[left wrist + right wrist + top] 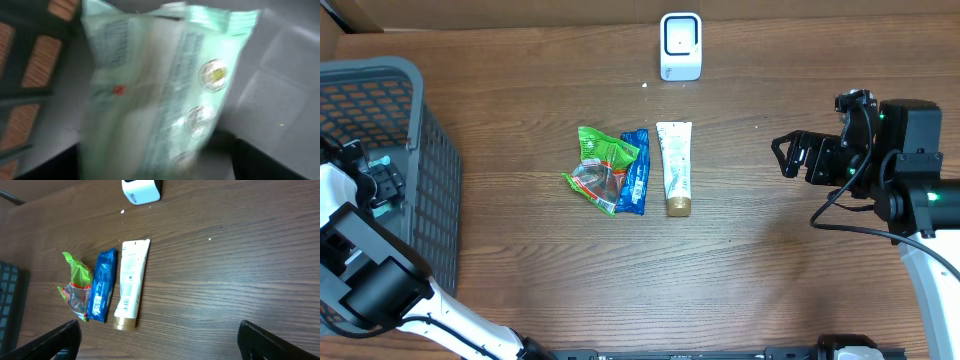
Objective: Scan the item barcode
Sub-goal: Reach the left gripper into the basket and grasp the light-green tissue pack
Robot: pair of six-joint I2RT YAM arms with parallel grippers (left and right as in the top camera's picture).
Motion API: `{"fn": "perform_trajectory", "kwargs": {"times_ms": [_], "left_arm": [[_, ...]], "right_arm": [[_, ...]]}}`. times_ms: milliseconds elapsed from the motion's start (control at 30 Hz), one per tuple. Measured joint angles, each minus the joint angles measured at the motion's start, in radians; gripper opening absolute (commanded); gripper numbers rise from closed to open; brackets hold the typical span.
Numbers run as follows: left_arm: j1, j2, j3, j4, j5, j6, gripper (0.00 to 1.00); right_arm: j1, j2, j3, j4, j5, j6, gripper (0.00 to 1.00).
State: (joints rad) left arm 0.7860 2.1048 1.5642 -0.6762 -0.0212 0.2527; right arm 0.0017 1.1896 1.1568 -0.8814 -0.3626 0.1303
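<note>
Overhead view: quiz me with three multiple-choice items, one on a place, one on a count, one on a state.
1. The scanner stands: A. far side, beyond the tube B. near edge C. right edge
2. Items lying mid-table: A. two B. three C. five
3. The right gripper is: A. open, empty B. shut on the tube C. shut on the scanner
Key: 1 A, it sits past the tube's flat end; 2 B, green packet, blue packet, tube; 3 A, fingers apart, nothing between.

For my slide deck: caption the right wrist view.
Open right gripper above table, facing tube, blue packet, green packet and white scanner.
</note>
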Motion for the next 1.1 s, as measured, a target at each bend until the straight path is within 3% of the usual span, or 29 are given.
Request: {"fn": "perform_trajectory", "kwargs": {"times_ms": [233, 533, 700, 967, 1100], "left_arm": [[0.000, 0.003, 0.001, -0.004, 0.028, 0.013, 0.05], [0.000, 0.004, 0.051, -0.108, 0.038, -0.062, 0.04], [0.000, 0.009, 0.215, -0.272, 0.101, -0.142, 0.04], [0.000, -0.027, 0.630, -0.499, 0.386, -0.281, 0.04], [-0.016, -0.103, 0.762, -0.528, 0.536, -0.307, 0.04]], "right_arm": [[0.000, 0.000, 0.000, 0.003, 0.000, 0.000, 1.00], [0.000, 0.000, 0.000, 0.007, 0.000, 0.000, 1.00], [0.000, 0.000, 0.000, 0.008, 0.000, 0.000, 1.00], [0.000, 0.000, 0.000, 0.009, 0.000, 0.000, 1.00], [0.000, 0.000, 0.000, 0.009, 0.000, 0.000, 1.00]]}}
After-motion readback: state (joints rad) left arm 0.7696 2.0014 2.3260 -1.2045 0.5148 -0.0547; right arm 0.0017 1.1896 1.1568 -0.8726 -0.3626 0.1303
